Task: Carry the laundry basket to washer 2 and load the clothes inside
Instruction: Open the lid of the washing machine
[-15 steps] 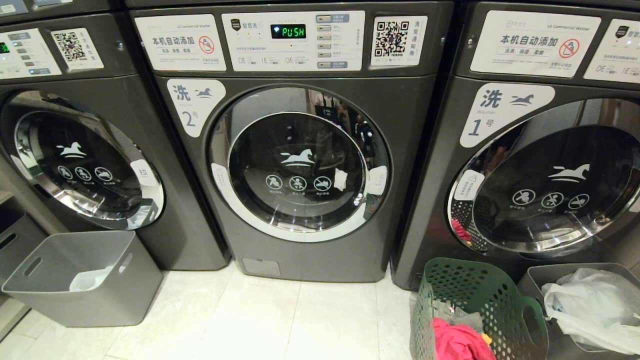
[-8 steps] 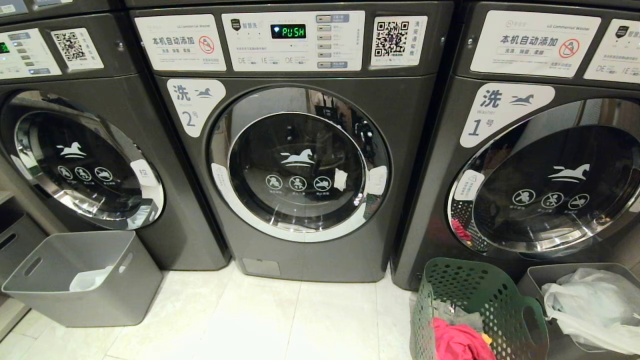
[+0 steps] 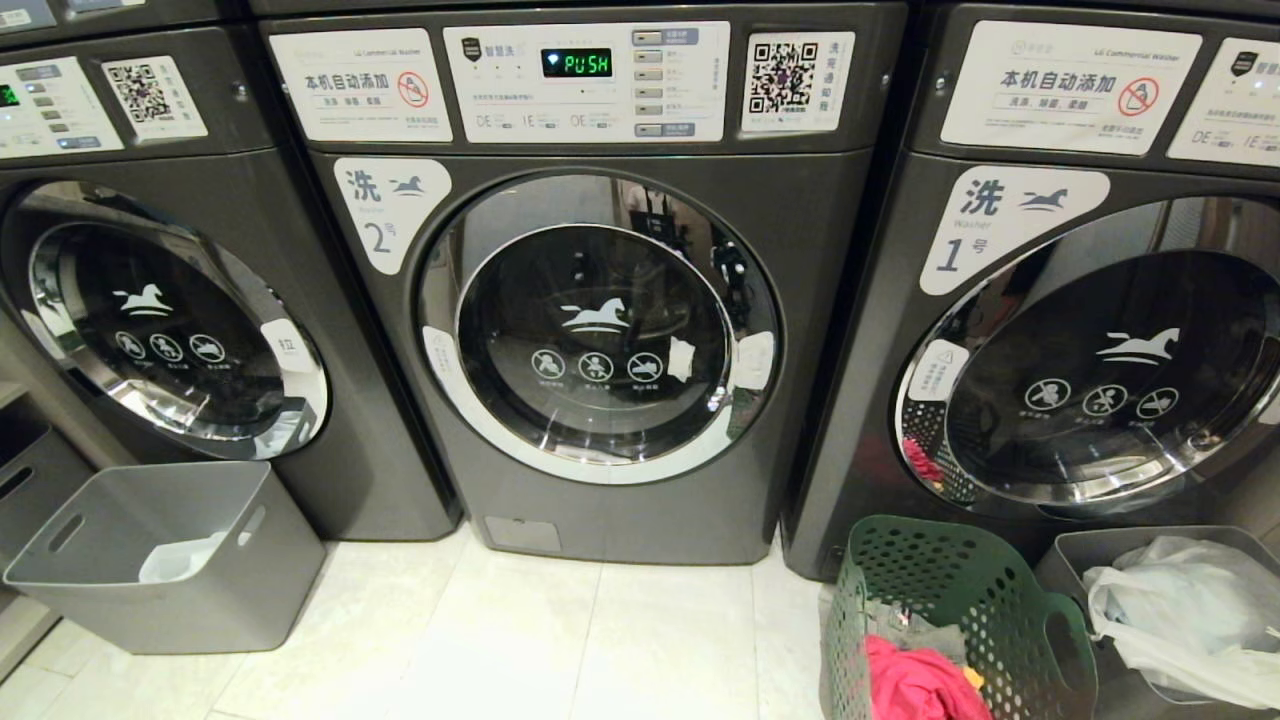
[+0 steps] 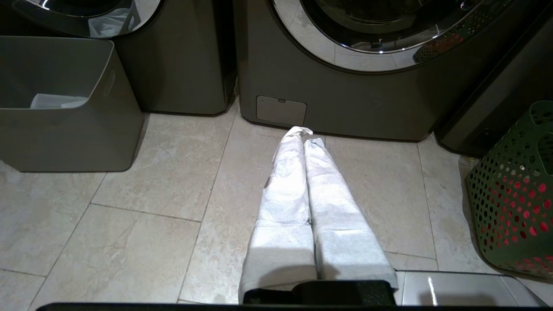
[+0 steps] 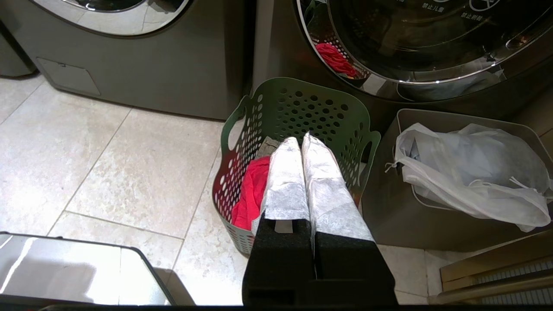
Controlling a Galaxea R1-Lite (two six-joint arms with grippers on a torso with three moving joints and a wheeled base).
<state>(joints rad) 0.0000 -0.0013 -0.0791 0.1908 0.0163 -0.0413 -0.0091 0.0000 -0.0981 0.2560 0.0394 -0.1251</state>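
Head view: nothing has shifted in the last second. Washer 2 [image 3: 600,330] stands shut, the basket [image 3: 950,610] right of it before washer 1 [image 3: 1080,350], clothes [image 3: 915,680] inside; carrying is yet to start.

Left wrist view: left gripper [image 4: 301,134], jaws closed and empty, before washer 2.

Right wrist view: right gripper [image 5: 301,142], jaws closed and empty, over the basket.

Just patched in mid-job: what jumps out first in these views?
Washer 2 fills the middle of the head view, door shut, display reading PUSH. The laundry basket stands on the floor in front of washer 1, with the clothes inside. Both the left gripper and right gripper are shut and empty.
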